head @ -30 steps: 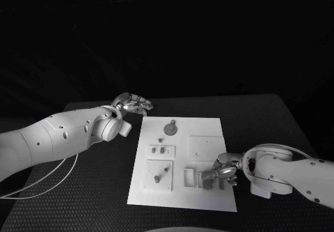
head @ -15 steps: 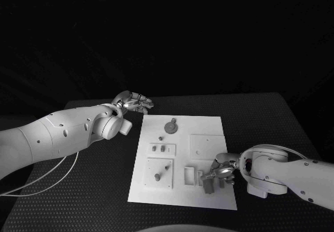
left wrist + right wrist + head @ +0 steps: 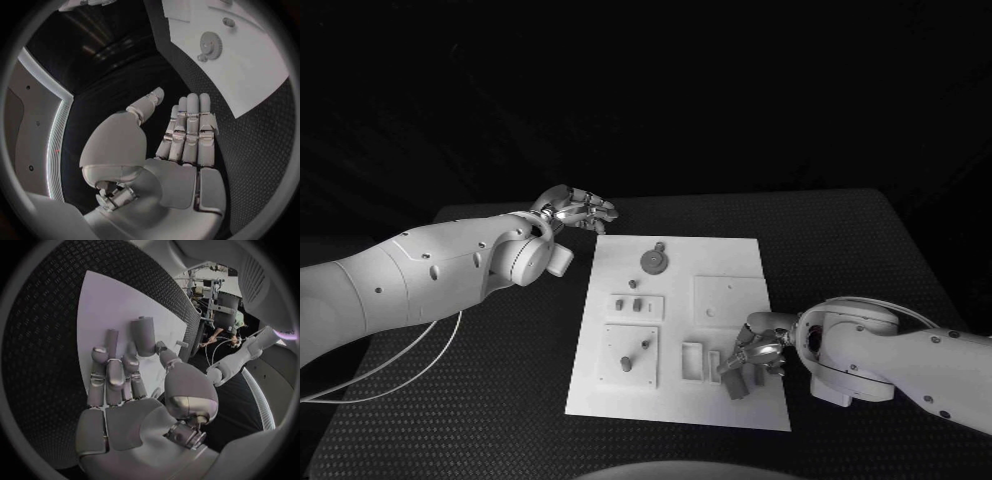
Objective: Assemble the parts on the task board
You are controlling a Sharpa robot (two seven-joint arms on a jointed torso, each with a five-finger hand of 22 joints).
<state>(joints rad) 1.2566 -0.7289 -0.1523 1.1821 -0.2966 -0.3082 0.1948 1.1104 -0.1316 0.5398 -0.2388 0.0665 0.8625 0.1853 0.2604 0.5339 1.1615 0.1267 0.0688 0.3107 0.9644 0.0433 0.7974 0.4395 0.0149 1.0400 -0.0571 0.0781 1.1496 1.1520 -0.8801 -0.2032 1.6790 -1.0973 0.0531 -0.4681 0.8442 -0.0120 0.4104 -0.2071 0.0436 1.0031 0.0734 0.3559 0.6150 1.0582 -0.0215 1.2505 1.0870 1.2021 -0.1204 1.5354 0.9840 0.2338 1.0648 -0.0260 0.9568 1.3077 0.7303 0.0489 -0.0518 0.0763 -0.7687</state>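
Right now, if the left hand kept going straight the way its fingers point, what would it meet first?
Probably only the black textured table. In the left wrist view the silver left hand, open and empty, points along the table beside the white task board, whose edge lies off to one side. Depth is unclear.

A robotics lab or test bench, by the look of it: a black textured counter (image 3: 877, 250) carries a white task board (image 3: 733, 265) with small fitted pieces, set against a dark backdrop; in the right wrist view metal frames and equipment racks (image 3: 215, 290) stand in a lit room beyond the counter
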